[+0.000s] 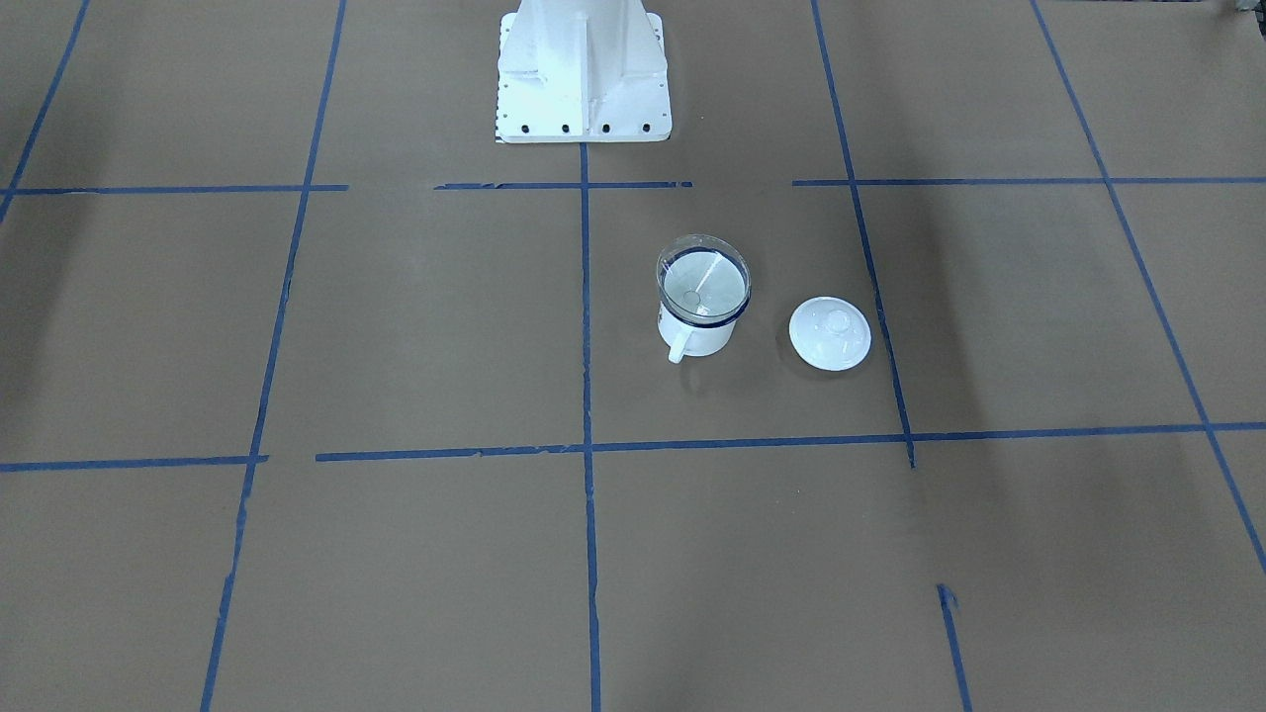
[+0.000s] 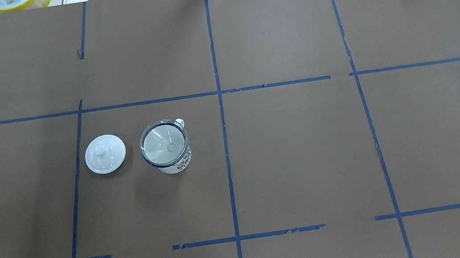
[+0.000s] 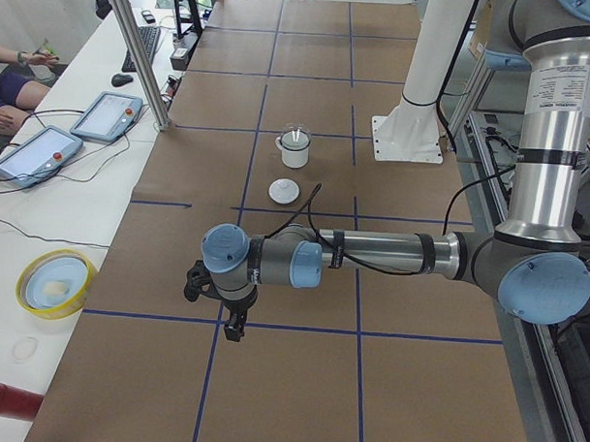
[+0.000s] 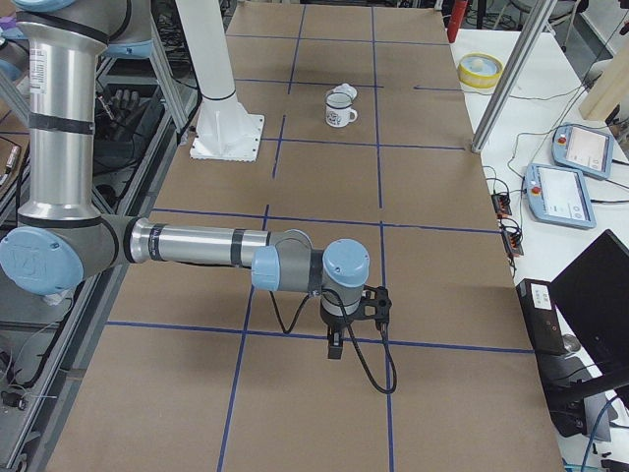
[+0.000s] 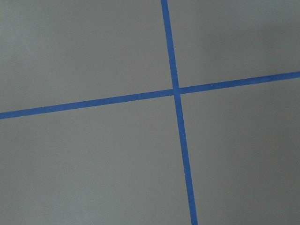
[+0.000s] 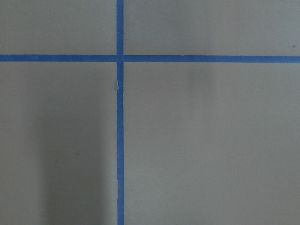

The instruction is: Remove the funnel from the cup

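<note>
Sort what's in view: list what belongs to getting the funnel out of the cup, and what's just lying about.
Belongs to the job:
- funnel, seated in the cup's mouth
- cup, standing upright

Just lying about:
- white lid, beside the cup and not touching it
- control tablets, far from the cup

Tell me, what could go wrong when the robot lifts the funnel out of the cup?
The funnel is clear and fills the mouth of the cup; a grasp may miss its rim or drag the cup along and tip it.
The lid lies close beside the cup; an arm coming from that side might knock it.
</note>
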Motion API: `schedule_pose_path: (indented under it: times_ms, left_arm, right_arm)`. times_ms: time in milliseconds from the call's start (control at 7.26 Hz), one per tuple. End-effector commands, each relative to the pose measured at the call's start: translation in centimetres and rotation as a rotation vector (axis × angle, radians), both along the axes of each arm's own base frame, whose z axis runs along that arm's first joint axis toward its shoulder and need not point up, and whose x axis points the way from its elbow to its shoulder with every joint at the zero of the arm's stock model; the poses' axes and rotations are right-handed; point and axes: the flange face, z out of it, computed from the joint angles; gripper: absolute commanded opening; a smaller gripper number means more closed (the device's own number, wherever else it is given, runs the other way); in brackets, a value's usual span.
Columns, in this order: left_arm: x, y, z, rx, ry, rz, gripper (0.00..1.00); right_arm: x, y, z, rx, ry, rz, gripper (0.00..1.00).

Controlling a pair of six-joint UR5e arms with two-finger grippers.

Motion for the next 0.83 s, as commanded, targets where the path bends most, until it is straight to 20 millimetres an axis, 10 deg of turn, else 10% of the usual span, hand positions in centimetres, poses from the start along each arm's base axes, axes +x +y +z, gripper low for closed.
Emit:
schedule_pose_path:
  times_ms: [0, 276, 689]
  left_arm:
    - [0.0, 0.1, 0.0, 0.004, 0.0, 0.003, 1.0]
    - [0.0, -0.7, -1.0, 0.018, 0.0, -0.002, 1.0]
    - [0.0, -2.3, -12.9, 0.099, -0.04, -0.137, 1.0]
  right_arm:
    - [0.0, 0.0, 0.0, 0.0, 0.0, 0.0, 1.0]
    - [0.0, 0.0, 0.0, 0.0, 0.0, 0.0, 1.0]
    - [0.0, 0.0, 0.0, 0.0, 0.0, 0.0, 1.0]
